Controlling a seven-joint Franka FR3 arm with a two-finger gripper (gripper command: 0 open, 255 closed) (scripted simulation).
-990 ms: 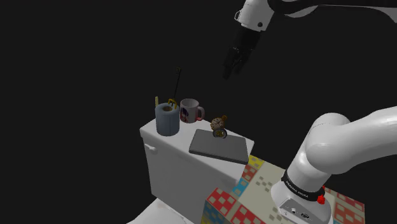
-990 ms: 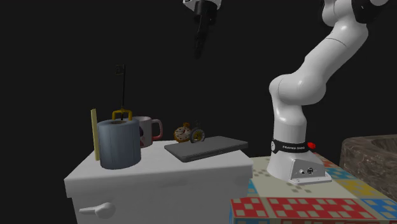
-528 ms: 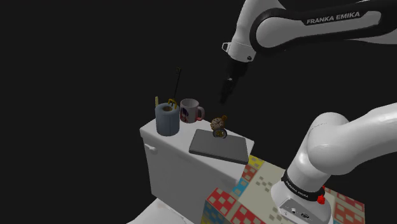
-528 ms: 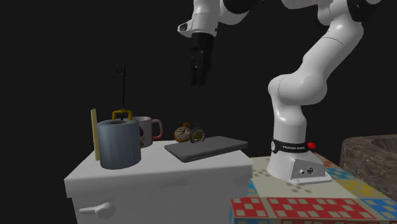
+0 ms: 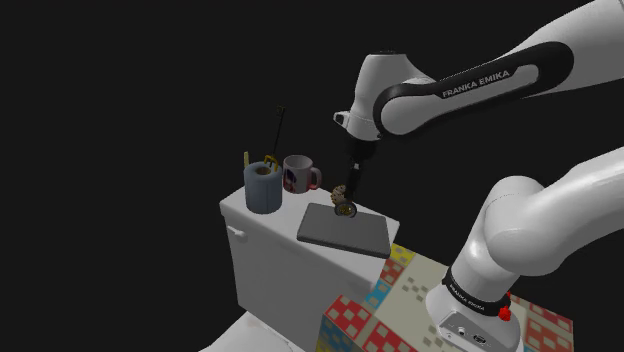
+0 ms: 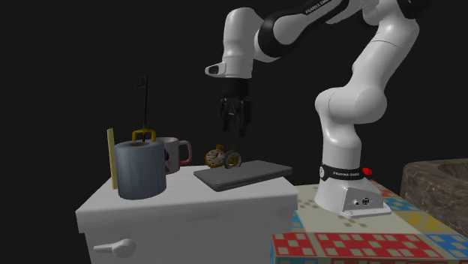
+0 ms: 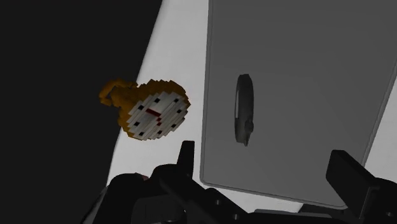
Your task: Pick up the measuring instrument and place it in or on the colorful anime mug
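Note:
A small gold pocket watch (image 5: 344,203) (image 6: 216,157) (image 7: 153,112) with a white dial stands on the white tank top, beside a grey flat slab (image 5: 343,229) (image 6: 241,174) (image 7: 299,76). A thin dark disc (image 7: 243,118) (image 6: 234,159) stands on edge next to it, on the slab. The pink-handled mug (image 5: 298,173) (image 6: 174,154) with a dark picture sits further along the tank, toward the shoulder view's left. My black gripper (image 5: 349,188) (image 6: 235,132) (image 7: 266,165) hangs open just above the watch and disc, holding nothing.
A blue-grey roll (image 5: 264,187) (image 6: 139,169) stands beside the mug, with a yellow stick (image 6: 111,157) and a thin dark rod (image 5: 280,130) behind it. The white tank (image 5: 265,262) drops off at its edges. My stand (image 5: 400,290) is checkered.
The arm has come down from high above the tank, and the gripper now hangs just over the watch. Nothing on the tank has moved.

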